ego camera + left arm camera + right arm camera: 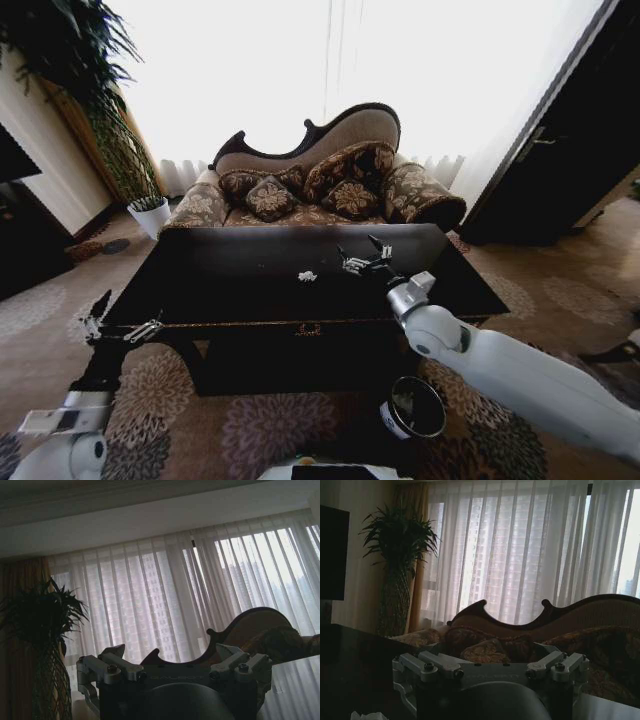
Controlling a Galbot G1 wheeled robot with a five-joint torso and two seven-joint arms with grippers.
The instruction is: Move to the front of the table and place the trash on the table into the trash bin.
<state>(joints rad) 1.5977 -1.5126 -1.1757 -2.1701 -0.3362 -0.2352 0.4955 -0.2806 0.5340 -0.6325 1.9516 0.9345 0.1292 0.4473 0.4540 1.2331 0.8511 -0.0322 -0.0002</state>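
The glossy black table (230, 285) with gold edge trim stands right in front of me. One piece of trash, a small white paper wad (307, 275), lies near the middle of its top; it also shows in the right wrist view as a pale paper wad (367, 715). My right gripper (363, 252) hovers open over the table, just right of the wad and apart from it, holding nothing. My left gripper (122, 320) is open and empty at the table's front left corner. The round black trash bin (415, 408) stands on the carpet below the table's front right, under my right arm.
A patterned sofa (320, 185) with cushions stands close behind the table, before bright curtained windows. A white plant pot (150, 215) with a tall plant is at the back left. A dark door (560, 150) is at the right. Patterned carpet surrounds the table.
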